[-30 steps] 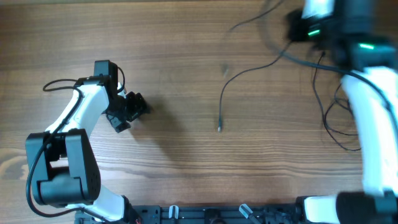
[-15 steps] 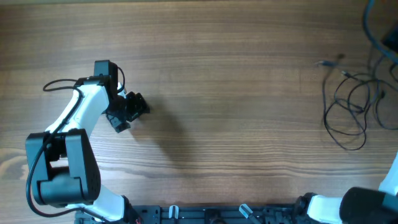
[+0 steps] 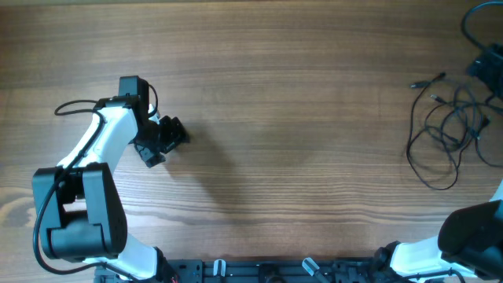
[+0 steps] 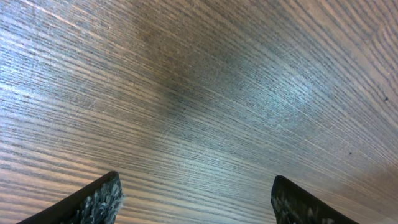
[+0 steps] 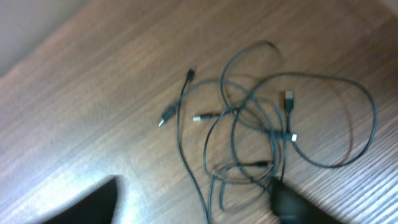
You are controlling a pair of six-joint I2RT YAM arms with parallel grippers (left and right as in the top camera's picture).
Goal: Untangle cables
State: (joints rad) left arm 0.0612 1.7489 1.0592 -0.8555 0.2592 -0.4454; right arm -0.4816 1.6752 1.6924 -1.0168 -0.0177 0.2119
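Note:
The cables [image 3: 442, 134] lie in a loose tangle of thin dark loops on the wood at the table's right edge. In the right wrist view the cables [image 5: 267, 124] spread out below the camera, with small plugs [image 5: 166, 116] pointing left. My right gripper [image 5: 193, 208] hangs open above them, its dark fingers [image 5: 292, 202] wide apart, and a few strands on the table run between them, gripped by neither. My left gripper [image 3: 161, 141] stands open far off at the left. Its fingertips [image 4: 93, 202] frame bare wood.
The table's right edge runs close behind the cable heap. A dark part of the right arm [image 3: 481, 67] and its thick black wire [image 3: 471, 23] sit at the top right corner. The right arm's base [image 3: 471, 236] fills the bottom right.
The right arm drew back from the table's upper right to the right edge. The cord that stretched toward the centre now lies gathered with the heap. The right gripper has opened. The left arm has not moved.

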